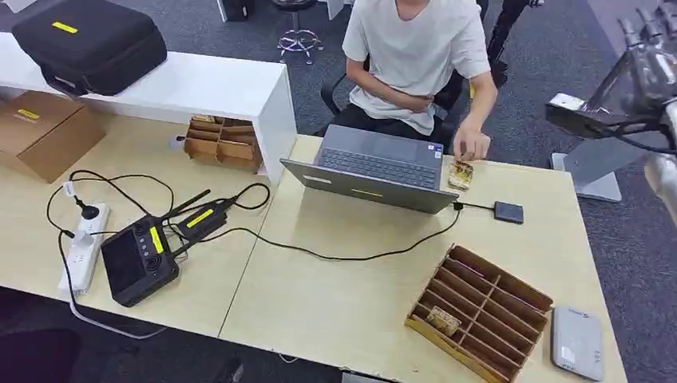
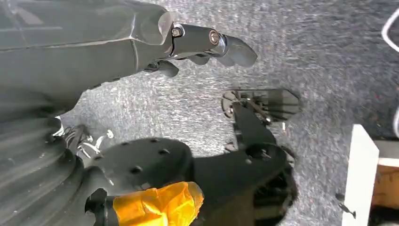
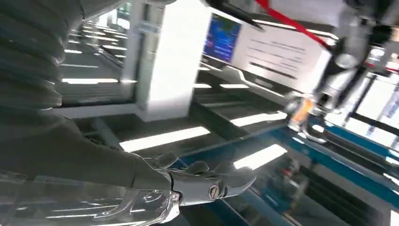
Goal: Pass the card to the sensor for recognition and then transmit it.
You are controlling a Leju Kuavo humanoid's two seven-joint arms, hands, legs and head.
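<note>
A brown patterned card (image 1: 461,174) lies on the table beside the laptop, under a person's hand (image 1: 471,146). Another such card (image 1: 443,321) stands in a slot of the cardboard divider box (image 1: 487,307) at the front right. The small dark sensor (image 1: 508,211) lies right of the laptop, wired to it. My right hand (image 1: 647,48) is raised high at the far right, off the table; in the right wrist view this hand (image 3: 207,181) holds nothing, fingers stretched out. My left hand (image 2: 202,42) hangs over grey carpet, fingers extended and holding nothing.
An open grey laptop (image 1: 375,166) faces the seated person. A grey flat device (image 1: 576,341) lies at the front right corner. On the left are a black controller (image 1: 140,259), a power strip (image 1: 84,247), cables, a second divider box (image 1: 223,142) and a black case (image 1: 88,40).
</note>
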